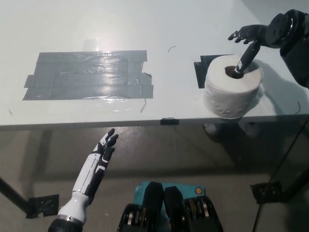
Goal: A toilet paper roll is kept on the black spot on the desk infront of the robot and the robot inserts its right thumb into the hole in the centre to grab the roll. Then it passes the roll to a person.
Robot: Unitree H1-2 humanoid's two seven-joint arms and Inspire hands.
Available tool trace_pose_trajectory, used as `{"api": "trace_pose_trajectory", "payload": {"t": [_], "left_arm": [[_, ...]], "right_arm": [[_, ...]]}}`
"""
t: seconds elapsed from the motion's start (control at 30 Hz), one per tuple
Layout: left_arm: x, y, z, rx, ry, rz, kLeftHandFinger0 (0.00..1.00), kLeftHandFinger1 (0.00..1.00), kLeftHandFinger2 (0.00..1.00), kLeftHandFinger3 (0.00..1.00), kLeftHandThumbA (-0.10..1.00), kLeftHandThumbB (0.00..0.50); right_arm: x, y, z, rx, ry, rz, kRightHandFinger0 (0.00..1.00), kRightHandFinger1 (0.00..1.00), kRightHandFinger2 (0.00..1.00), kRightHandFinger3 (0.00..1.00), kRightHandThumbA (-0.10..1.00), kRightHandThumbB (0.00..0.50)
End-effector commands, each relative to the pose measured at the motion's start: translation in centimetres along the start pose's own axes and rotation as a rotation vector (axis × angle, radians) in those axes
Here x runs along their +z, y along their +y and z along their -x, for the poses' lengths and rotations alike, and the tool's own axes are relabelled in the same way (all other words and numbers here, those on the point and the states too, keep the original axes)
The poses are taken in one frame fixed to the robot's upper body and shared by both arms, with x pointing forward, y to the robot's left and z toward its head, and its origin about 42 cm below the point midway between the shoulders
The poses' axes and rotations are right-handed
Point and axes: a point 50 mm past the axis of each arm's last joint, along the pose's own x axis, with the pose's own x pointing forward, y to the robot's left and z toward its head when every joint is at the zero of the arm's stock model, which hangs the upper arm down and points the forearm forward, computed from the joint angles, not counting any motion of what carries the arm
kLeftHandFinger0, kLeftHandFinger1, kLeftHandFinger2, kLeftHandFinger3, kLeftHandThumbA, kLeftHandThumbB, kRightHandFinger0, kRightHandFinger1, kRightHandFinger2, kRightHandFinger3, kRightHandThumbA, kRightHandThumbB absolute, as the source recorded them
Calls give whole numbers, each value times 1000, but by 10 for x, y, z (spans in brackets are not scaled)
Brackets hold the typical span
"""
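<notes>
The right hand (255, 37) hangs over the toilet paper roll (232, 87), thumb angled down into the centre hole (235, 72) while its other fingers spread wide beyond the roll's far rim, holding nothing yet. This looks like the insertion step; next the fingers should close on the outside wall before lifting. The roll stands upright, white and plump, on the black spot (202, 67) near the desk (145, 29)'s right front edge. The left hand (104, 152) rests open in front of the desk edge.
</notes>
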Motion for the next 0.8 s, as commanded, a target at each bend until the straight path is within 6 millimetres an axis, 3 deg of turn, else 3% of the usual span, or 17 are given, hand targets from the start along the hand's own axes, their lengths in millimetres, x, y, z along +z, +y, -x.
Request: {"api": "trace_pose_trajectory", "payload": {"t": [0.0,0.23,0.33,0.47,0.6,0.7,0.77], "left_arm": [[9,4,-4,-7,-51,-9,1000,1000,1000,1000,1000,128],[10,4,-5,-5,-54,-20,1000,1000,1000,1000,1000,133],[12,5,-5,-5,-50,-15,1000,1000,1000,1000,1000,131],[13,5,-7,-5,-53,-17,1000,1000,1000,1000,1000,129],[14,5,-7,-4,-51,-10,1000,1000,1000,1000,1000,124],[14,5,-7,-4,-54,-18,1000,1000,1000,1000,1000,120],[14,5,-7,-5,-53,-15,1000,1000,1000,1000,1000,124]], "right_arm": [[20,-22,10,-87,-40,40,1000,1000,1000,1000,1000,340],[22,-11,4,-75,-49,5,1000,1000,1000,1000,1000,342],[26,-5,1,-45,-60,18,1000,1000,1000,1000,1000,315],[32,-2,0,-33,-58,23,1000,1000,1000,1000,1000,334],[32,3,-2,-21,-65,42,1000,1000,1000,1000,1000,339],[28,7,-5,-7,-67,43,1000,1000,1000,1000,1000,301],[25,10,-6,2,-43,36,1000,1000,1000,1000,975,312]]}}
